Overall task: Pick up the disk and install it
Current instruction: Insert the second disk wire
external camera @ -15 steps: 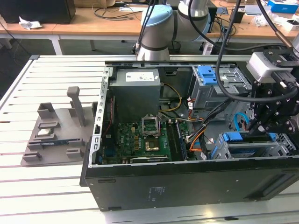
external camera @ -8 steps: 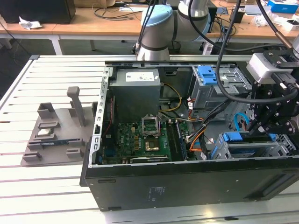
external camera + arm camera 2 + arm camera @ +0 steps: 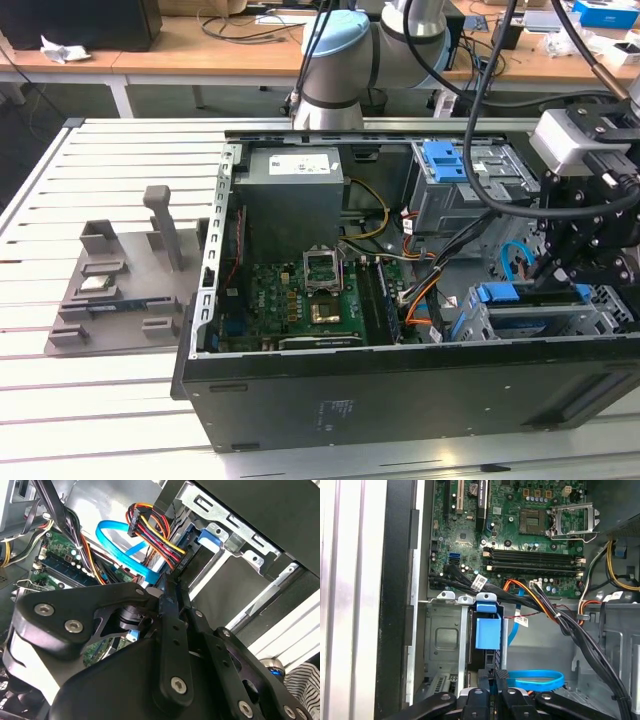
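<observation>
The arm (image 3: 345,55) enters at the top centre of the exterior view, its grey-and-pale-blue joints bent toward the right of the frame. At the right edge the wrist carries a pale camera block and black brackets, and the black hand (image 3: 560,270) hangs below them, pointing down, in the middle right of the picture. In both wrist views the hand's black linkages and bolts sit along the lower part of the frame, the fingers (image 3: 501,676) drawn together, nearly meeting at their tips.
</observation>
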Controlling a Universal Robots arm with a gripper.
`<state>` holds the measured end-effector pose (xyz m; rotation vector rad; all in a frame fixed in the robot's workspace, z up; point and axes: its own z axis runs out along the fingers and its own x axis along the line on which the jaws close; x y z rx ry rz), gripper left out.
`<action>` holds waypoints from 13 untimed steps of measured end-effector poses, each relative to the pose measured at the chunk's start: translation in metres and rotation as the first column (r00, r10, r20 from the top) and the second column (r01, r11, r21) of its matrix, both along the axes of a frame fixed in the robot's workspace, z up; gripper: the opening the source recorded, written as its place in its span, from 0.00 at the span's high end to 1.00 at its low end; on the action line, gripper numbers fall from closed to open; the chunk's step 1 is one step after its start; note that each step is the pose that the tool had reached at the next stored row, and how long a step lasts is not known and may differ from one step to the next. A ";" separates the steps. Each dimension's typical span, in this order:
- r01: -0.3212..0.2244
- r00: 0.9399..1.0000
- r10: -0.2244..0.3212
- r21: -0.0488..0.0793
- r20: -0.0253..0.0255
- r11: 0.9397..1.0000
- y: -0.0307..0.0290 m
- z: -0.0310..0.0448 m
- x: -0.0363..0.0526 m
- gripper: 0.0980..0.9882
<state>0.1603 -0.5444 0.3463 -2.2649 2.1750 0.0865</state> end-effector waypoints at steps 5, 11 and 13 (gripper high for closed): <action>0.000 1.000 0.000 0.023 0.000 1.000 0.0001 -0.0011 0.0000 0.93; 0.000 1.000 0.000 0.026 0.000 1.000 0.0000 -0.0030 0.0000 0.93; 0.000 1.000 0.000 0.027 0.000 1.000 0.0000 -0.0035 0.0000 0.93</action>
